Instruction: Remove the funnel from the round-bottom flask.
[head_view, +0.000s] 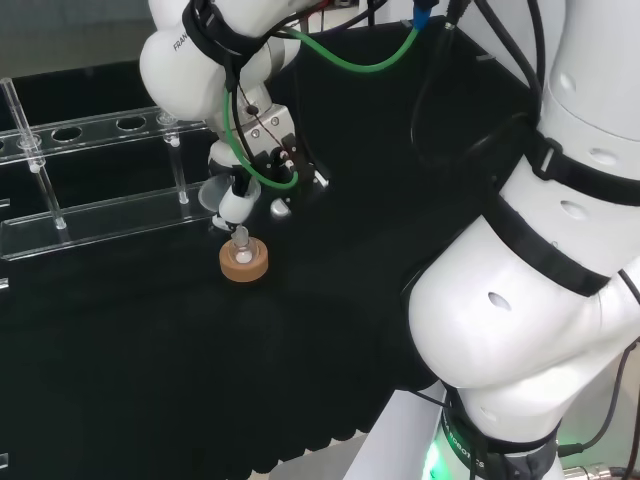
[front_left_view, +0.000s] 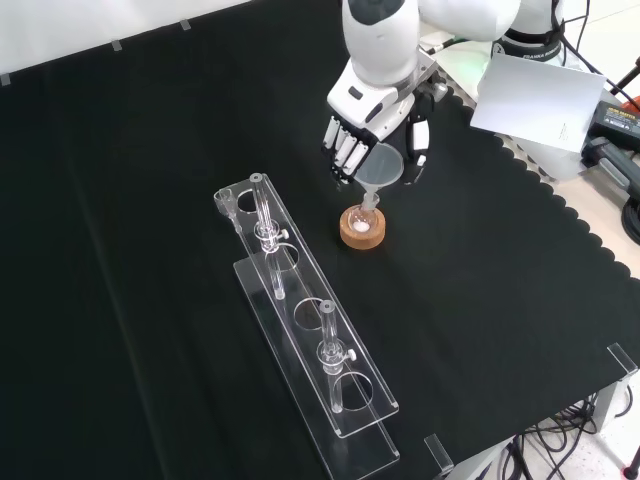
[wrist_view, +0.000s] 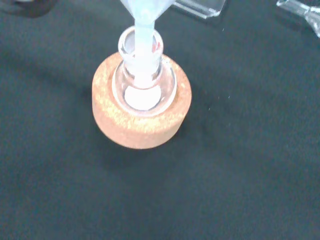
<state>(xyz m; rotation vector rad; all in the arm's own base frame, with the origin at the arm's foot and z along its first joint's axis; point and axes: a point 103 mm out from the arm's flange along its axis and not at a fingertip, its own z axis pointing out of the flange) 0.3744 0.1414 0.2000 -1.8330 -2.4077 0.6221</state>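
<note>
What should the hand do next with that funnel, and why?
Probably lift straight up. The hand has fingers on either side of the funnel, whose stem sits in the neck of the flask on its cork ring; tilting could tip the flask.

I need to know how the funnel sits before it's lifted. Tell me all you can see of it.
The funnel is translucent, pale bluish plastic by its look: a wide cone above a narrow stem. It stands upright with the stem in the neck of the flask on the cork ring. The hand flanks the cone; contact is unclear.
</note>
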